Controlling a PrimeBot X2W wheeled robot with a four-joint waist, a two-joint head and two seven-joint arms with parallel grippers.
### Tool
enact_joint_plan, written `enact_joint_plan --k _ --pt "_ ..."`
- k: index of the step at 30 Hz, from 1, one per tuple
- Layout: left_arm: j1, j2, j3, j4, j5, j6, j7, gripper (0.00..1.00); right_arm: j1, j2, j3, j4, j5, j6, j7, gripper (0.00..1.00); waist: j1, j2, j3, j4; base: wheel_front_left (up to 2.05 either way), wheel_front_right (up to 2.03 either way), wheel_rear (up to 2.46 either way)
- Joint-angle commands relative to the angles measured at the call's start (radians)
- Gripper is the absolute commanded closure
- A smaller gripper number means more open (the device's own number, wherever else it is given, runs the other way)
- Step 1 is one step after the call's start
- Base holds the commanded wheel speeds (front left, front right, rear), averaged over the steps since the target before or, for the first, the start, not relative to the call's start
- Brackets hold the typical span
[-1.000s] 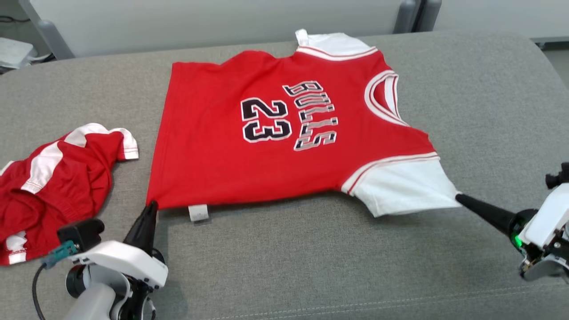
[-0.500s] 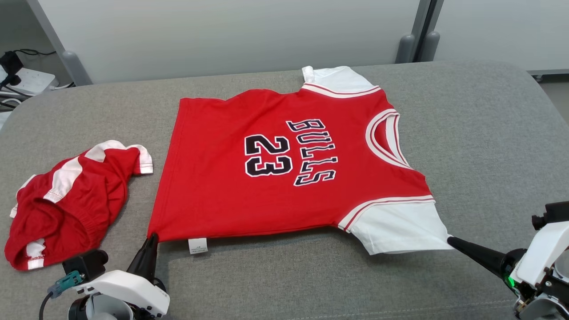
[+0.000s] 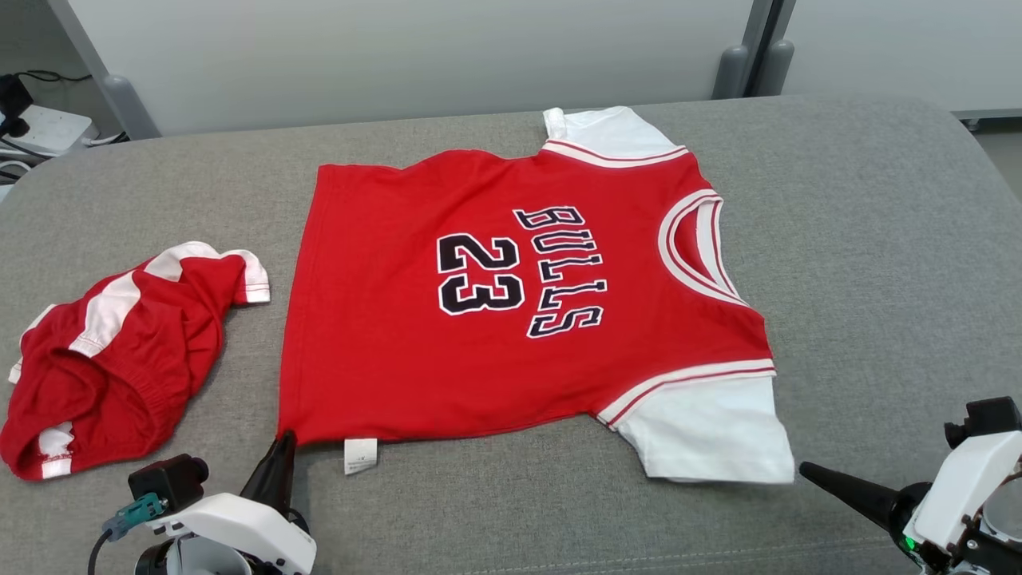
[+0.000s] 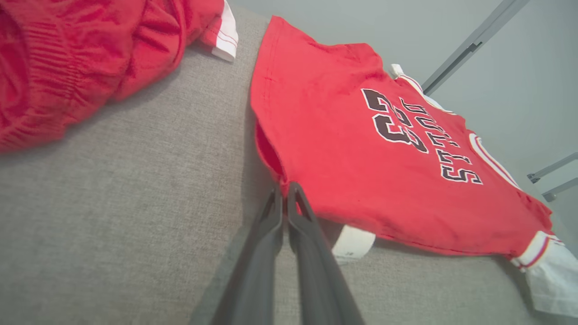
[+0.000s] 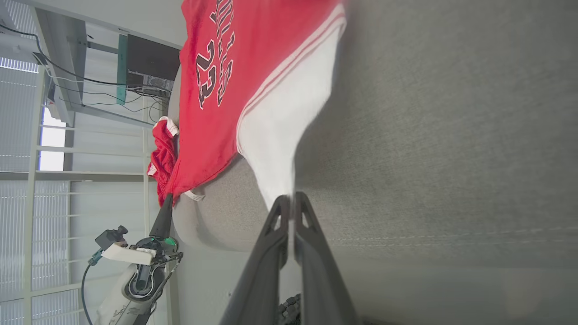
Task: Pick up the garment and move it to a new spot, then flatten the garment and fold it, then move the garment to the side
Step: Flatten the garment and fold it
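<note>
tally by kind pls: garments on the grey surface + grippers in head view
jersey: 1
shorts: 1
grippers: 2 (left gripper, right gripper)
total: 4

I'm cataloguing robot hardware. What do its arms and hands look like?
Two long, tapering dark fingers on a white shell each. The left hand carries a black camera block, teal connector and dark cable; a green light glows at the base of the right hand.
</note>
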Motion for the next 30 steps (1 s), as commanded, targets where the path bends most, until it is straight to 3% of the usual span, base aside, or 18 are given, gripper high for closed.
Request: enact_joint_plan --k 1,9,15,21,23,30 --pt "-0.015 0.024 0.029 -0.009 0.006 -0.007 -0.013 0.0 -0.018 -0.029 0.007 -0.001 -0.023 0.005 -0.02 0.0 0.0 -0.0001 0.006 -0.001 0.0 0.0 0.0" --pt "-0.023 0.025 0.063 -0.001 0.048 -0.007 -0.013 0.0 -0.061 -0.013 0.004 0.043 -0.091 0.005 -0.119 0.0 0.0 -0.0001 0.011 0.001 0.0 0.0 0.0" --pt "-0.017 0.019 0.183 -0.054 0.214 0.0 -0.013 0.0 -0.1 0.032 -0.044 0.112 -0.203 0.005 -0.351 0.0 0.0 -0.0001 -0.001 0.006 0.0 0.0 0.0" --pt "0.008 -0.031 0.292 -0.133 0.378 0.005 -0.013 0.0 -0.143 0.087 -0.039 0.187 -0.377 0.005 -0.547 0.0 0.0 -0.0001 -0.005 0.011 0.0 0.0 0.0" --pt "0.019 -0.056 0.337 -0.172 0.443 0.004 -0.013 0.0 -0.167 0.12 -0.045 0.222 -0.47 0.005 -0.585 0.0 0.0 -0.0001 -0.007 0.011 0.0 0.0 0.0" --pt "0.046 -0.101 0.393 -0.208 0.512 -0.002 -0.013 0.0 -0.174 0.187 -0.124 0.256 -0.664 0.005 -0.598 0.0 0.0 -0.0001 -0.017 0.013 0.0 0.0 0.0"
